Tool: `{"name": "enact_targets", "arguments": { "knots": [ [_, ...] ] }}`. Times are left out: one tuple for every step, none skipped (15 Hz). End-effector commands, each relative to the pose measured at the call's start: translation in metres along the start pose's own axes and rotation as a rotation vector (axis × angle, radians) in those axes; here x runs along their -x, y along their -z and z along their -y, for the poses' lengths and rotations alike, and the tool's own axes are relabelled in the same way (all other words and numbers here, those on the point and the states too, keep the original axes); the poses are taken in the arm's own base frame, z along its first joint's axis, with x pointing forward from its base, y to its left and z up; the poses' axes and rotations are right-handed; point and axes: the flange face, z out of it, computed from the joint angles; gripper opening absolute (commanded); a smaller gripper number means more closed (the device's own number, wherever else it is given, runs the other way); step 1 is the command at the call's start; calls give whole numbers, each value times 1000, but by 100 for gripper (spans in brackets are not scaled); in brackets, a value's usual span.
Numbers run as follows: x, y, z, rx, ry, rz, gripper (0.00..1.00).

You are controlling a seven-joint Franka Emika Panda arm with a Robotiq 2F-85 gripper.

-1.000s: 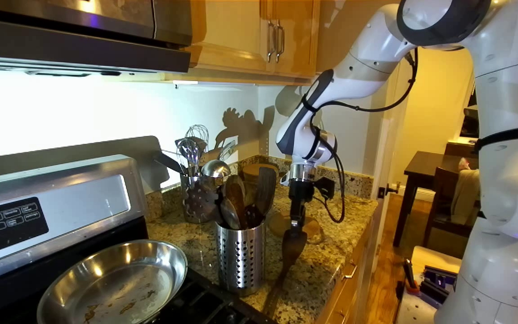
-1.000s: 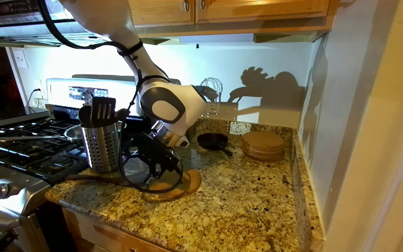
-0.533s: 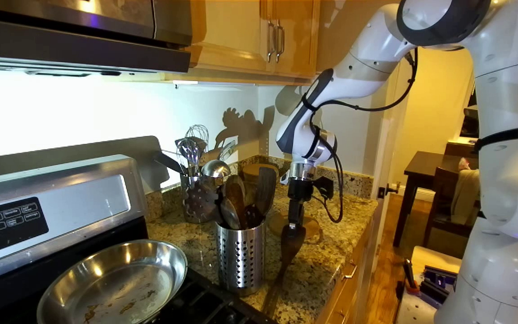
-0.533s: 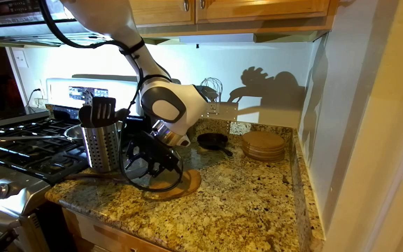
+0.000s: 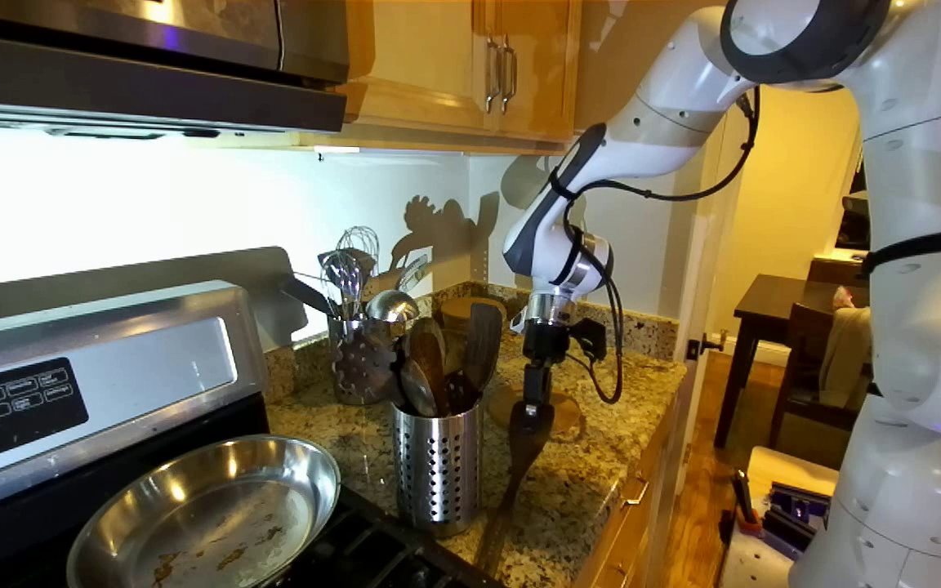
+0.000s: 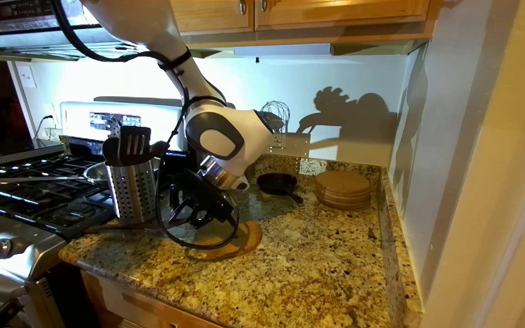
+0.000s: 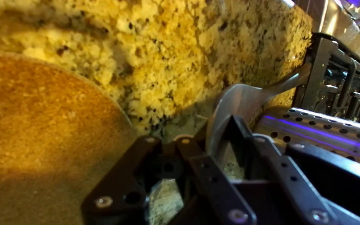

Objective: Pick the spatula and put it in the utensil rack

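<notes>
While leaning downward, low over the granite counter (image 6: 317,273), pinching the spatula (image 5: 524,456) by its rounded head between the fingers (image 7: 243,140) of the gripper (image 5: 533,408). Holding that head at a tilt in the wrist view, partly hidden behind the fingers. Pointing the slim handle away from the gripper, toward the edge of the stove (image 6: 25,191), just beside the foot of the utensil rack (image 5: 438,474). Leaving contact between handle end and counter impossible to tell. Having the utensil rack upright just beside the gripper, on the stove side, apart from it and packed with wooden, dark and metal utensils (image 5: 483,343). Neighbouring a flat wooden disc (image 7: 48,125), lower than the gripper, on the side away from the rack. Standing well apart from the steel frying pan (image 5: 213,502) on the stove, beyond the rack from the gripper. Having also on the counter, in an exterior view, a small black skillet (image 6: 276,183) back from the gripper toward the wall (image 6: 353,70) and, farther off, a stack of wooden boards (image 6: 342,187). Hanging from the white arm (image 5: 666,122), well below the wooden cabinets (image 6: 344,13).
</notes>
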Motion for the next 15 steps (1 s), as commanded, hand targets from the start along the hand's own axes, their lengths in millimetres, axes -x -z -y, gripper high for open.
{"name": "enact_targets", "arguments": {
  "knots": [
    [4, 11, 3, -52, 1, -18, 11],
    [5, 14, 4, -61, 8, -21, 11],
    [8, 21, 6, -72, 14, -33, 11],
    [10, 25, 6, -83, 21, -42, 11],
    [14, 34, 7, -99, 34, -64, 10],
    [16, 39, 7, -111, 40, -77, 10],
    [21, 47, 5, -130, 50, -101, 10],
    [24, 53, 4, -136, 54, -120, 10],
    [29, 63, 3, -141, 62, -143, 10],
    [33, 70, 1, -144, 66, -162, 9],
    [38, 80, 1, -146, 73, -184, 10],
    [42, 88, 0, -146, 76, -199, 10],
    [46, 97, 1, -136, 84, -217, 9],
    [49, 104, 1, -126, 88, -228, 10],
    [52, 113, 4, -107, 95, -239, 10]
  ]
}}
